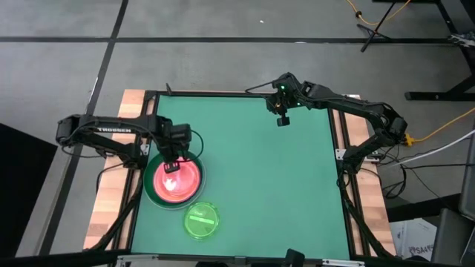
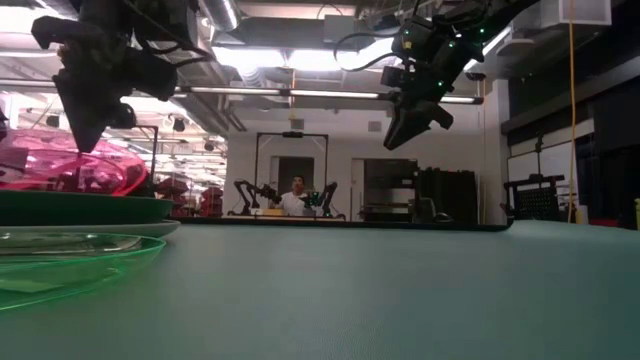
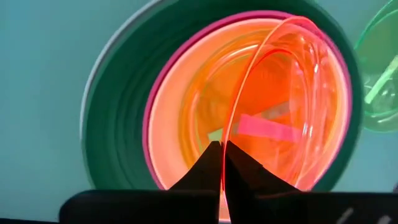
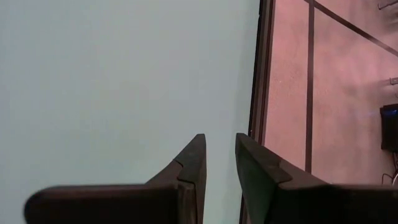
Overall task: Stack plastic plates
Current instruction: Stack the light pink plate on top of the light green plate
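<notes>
The plastic plates [image 1: 175, 181] sit stacked on my green mat's [image 1: 267, 170] left side, a lime-green plate [image 1: 201, 220] just beside them. My left gripper [image 3: 221, 163] pinches a tilted pink plate [image 3: 292, 93] over the stack; right gripper [image 4: 219, 163], narrowly parted, hovers far back. A person [image 2: 295, 200] sits across the workshop.

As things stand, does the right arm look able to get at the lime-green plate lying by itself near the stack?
Probably yes. The right gripper hangs empty over the far side, and only bare mat lies between it and the lime-green plate. The left gripper, pinching a translucent pink plate over the stack, sits beside that path.
</notes>
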`<action>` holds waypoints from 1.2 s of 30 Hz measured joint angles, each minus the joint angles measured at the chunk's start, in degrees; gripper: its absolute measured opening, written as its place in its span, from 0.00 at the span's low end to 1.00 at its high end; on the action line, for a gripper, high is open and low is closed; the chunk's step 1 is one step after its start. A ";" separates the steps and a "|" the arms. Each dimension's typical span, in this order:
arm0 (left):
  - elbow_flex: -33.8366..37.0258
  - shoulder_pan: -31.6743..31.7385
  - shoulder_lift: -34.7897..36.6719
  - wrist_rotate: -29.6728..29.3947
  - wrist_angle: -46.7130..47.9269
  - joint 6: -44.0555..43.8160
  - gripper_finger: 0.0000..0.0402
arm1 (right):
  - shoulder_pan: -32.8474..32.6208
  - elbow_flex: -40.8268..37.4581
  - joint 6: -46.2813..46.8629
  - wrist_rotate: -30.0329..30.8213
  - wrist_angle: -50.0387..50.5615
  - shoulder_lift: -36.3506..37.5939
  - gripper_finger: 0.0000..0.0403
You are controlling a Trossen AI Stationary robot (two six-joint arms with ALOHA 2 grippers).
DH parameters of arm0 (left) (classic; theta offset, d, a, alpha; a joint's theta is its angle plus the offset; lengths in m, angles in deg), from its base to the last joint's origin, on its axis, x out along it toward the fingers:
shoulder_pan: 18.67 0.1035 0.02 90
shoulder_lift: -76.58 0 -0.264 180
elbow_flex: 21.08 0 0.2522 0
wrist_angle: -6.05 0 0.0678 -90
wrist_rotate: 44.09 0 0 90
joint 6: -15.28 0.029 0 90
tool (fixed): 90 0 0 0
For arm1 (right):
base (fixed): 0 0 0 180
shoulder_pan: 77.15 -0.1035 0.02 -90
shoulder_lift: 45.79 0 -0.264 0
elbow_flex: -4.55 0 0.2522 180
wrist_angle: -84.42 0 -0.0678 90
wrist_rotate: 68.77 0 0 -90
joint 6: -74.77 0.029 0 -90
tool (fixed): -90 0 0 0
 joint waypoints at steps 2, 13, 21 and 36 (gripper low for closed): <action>0.02 -0.62 -0.06 -1.13 0.01 -0.04 0.00 | -0.01 0.00 0.00 0.00 0.00 0.00 0.19; 0.02 -2.18 -0.04 -4.08 0.07 -0.22 0.10 | 0.01 0.00 0.00 0.00 0.00 0.00 0.19; 0.02 -2.18 -0.04 -4.10 0.09 -4.32 0.17 | -0.01 0.00 0.00 0.00 0.02 0.00 0.19; 0.02 -2.13 -0.04 0.17 -0.32 -8.43 0.22 | -0.03 0.00 0.00 0.00 0.02 0.00 0.19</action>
